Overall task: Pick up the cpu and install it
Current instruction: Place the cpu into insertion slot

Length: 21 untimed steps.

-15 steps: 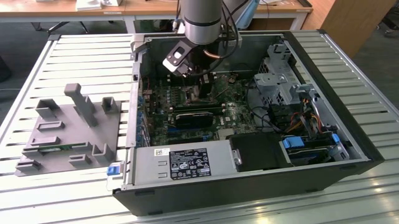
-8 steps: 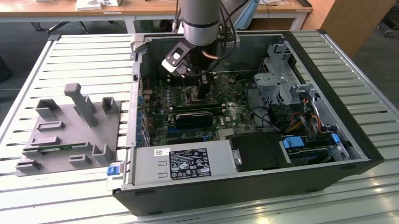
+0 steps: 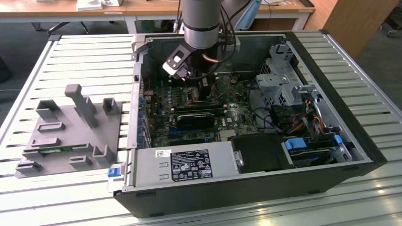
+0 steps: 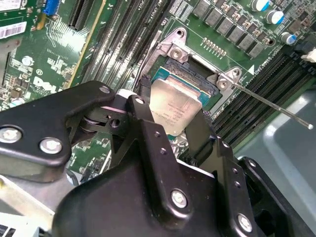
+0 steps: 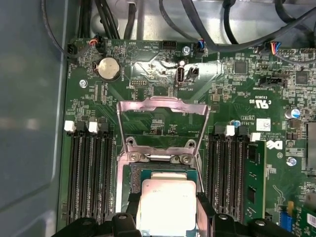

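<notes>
The gripper [image 4: 172, 111] clasps the cpu [image 4: 175, 101] by 2 opposite edges, its fingers [image 4: 142, 101] narrowed onto the chip. It holds the chip flat, right above the open socket [image 4: 192, 74], likely so it seats squarely. The socket's load plate [image 5: 160, 104] is flipped back, clear of the way. Faint print marks the cpu's lid, and white lettering dots the motherboard [image 5: 237, 84] around the socket.

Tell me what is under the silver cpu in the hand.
Under the flat silver square cpu lies the open black motherboard socket; its contact field is hidden by the chip.
</notes>
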Motion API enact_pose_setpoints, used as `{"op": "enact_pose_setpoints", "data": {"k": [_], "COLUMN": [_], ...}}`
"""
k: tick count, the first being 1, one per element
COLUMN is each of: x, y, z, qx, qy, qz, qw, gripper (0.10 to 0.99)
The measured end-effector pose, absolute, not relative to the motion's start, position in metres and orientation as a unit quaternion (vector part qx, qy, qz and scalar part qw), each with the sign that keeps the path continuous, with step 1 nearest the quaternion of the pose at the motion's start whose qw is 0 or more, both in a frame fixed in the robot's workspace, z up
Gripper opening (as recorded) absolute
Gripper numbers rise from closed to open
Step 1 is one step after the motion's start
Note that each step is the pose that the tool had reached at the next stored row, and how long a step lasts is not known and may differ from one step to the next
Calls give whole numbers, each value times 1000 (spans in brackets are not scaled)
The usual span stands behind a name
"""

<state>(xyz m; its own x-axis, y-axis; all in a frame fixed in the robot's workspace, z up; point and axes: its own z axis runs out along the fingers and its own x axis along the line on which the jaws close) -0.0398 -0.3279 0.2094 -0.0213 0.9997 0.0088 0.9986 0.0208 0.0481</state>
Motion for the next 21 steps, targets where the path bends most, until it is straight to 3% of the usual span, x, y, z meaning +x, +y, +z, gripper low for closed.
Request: {"op": "enact_pose_setpoints", "data": {"k": [21], "x": [-41], "y": [-321], "z": [195], "qx": [700], "qy": [714], "qz": [20], "qw": [14], "gripper": [533]}}
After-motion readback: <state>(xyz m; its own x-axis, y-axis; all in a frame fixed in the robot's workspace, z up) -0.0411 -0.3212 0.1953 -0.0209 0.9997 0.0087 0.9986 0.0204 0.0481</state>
